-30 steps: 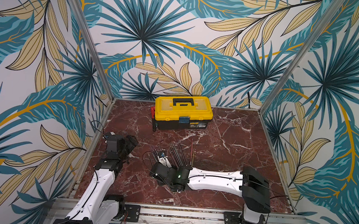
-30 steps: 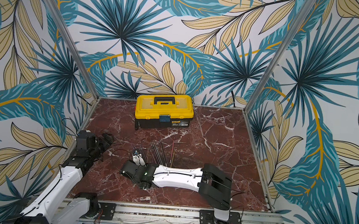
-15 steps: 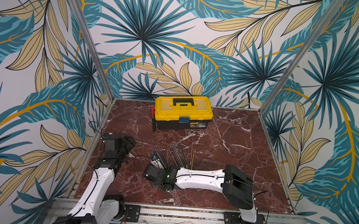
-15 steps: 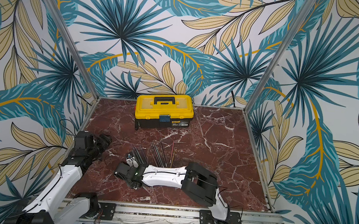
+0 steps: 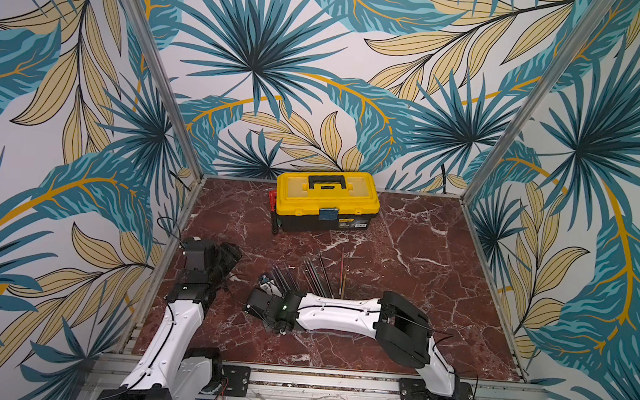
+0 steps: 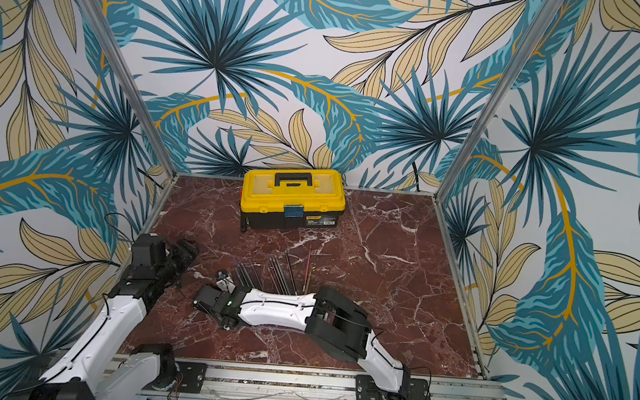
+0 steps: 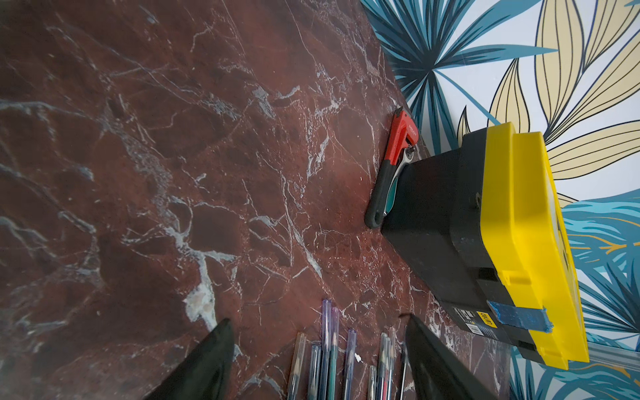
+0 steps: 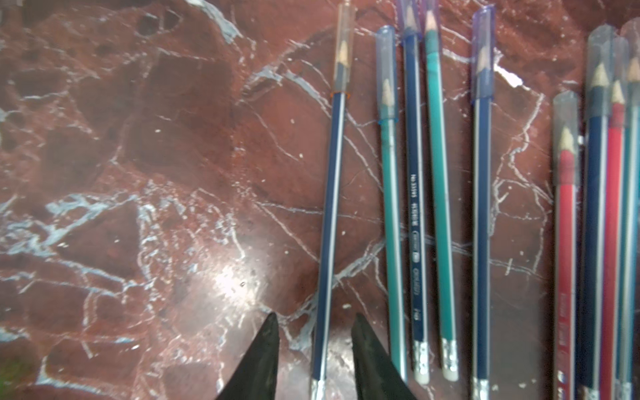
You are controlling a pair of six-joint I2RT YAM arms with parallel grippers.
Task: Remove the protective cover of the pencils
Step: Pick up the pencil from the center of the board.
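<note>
Several pencils in dark blue, teal and red lie side by side on the marble, and they also show in a top view. Each tip wears a translucent protective cover. My right gripper is low over the marble and open. Its jaws straddle the outermost dark blue pencil near the ferrule, with a gap on both sides. That pencil's cap is on. My left gripper hovers open and empty near the left wall. The capped pencil tips lie beyond its fingers.
A yellow and black toolbox stands at the back centre. A red-handled tool lies against its left side. Patterned walls with metal posts close in the marble floor on three sides.
My right arm has lowered its gripper. Its jaws have narrowed around the blue pencil. The left gripper's jaws have closed a little and it has barely moved.
</note>
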